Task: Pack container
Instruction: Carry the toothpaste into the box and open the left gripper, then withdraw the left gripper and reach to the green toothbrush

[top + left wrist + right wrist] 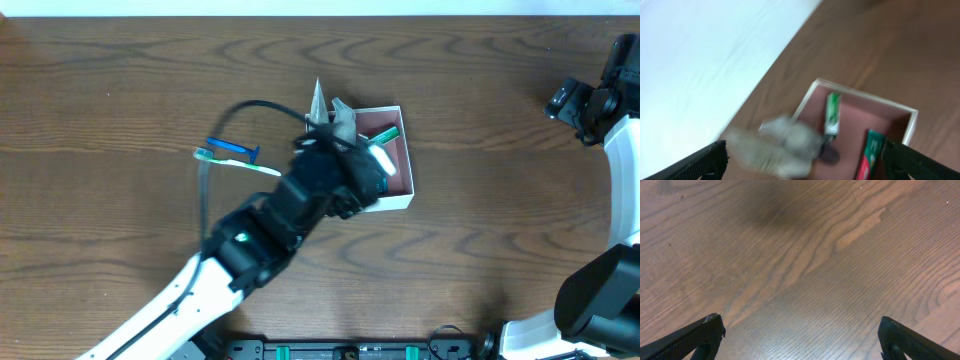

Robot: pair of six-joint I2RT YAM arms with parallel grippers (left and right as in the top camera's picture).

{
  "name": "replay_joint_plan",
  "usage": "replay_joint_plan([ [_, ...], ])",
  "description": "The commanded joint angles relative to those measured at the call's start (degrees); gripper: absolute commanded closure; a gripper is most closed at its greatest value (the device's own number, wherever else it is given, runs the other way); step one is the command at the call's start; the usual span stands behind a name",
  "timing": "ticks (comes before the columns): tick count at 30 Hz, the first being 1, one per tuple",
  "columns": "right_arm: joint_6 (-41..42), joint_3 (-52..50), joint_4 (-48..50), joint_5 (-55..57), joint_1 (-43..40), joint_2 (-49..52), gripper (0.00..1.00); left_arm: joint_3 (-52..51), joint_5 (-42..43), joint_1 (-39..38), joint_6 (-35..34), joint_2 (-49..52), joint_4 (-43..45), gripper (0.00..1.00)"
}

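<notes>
The container point(404, 158), a shallow square box with white walls and a pink-brown inside, sits mid-table. In the left wrist view the container point(862, 95) holds a green tube point(832, 114) and a red-green toothpaste carton point(869, 156). My left gripper point(342, 130) is moving above the box. In its wrist view the fingers point(810, 165) are spread wide. Two blurred grey-white things lie loose between them; in the overhead view they poke out past the box's far-left corner. My right gripper point(800, 335) is open over bare wood.
A blue razor and a green-and-white toothbrush point(232, 153) lie on the table left of the box. The right arm point(590, 105) is folded back at the far right edge. The white back edge of the table point(700, 65) shows beyond the box.
</notes>
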Motion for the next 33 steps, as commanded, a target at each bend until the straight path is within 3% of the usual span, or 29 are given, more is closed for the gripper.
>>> replay_joint_plan([
  [1, 1.0, 0.4, -0.1, 0.6, -0.2, -0.2, 0.01, 0.9, -12.8, 5.0, -20.7, -2.0, -4.4, 0.02],
  [6, 1.0, 0.4, -0.1, 0.6, -0.2, -0.2, 0.01, 0.9, -11.1, 14.4, -37.4, -2.4, -11.6, 0.02],
  [9, 1.0, 0.4, -0.1, 0.6, -0.2, -0.2, 0.01, 0.9, -6.1, 16.9, -38.6, -2.4, -13.0, 0.02],
  [14, 1.0, 0.4, -0.1, 0.6, -0.2, -0.2, 0.01, 0.9, -6.2, 19.3, -40.1, -2.0, -13.2, 0.02],
  [23, 1.0, 0.4, -0.1, 0.6, -0.2, -0.2, 0.01, 0.9, -6.3, 32.1, -62.4, 4.9, -13.1, 0.02],
  [33, 1.0, 0.4, -0.1, 0.6, -0.2, -0.2, 0.01, 0.9, 0.3, 34.0, -65.4, 19.5, -7.2, 0.02],
])
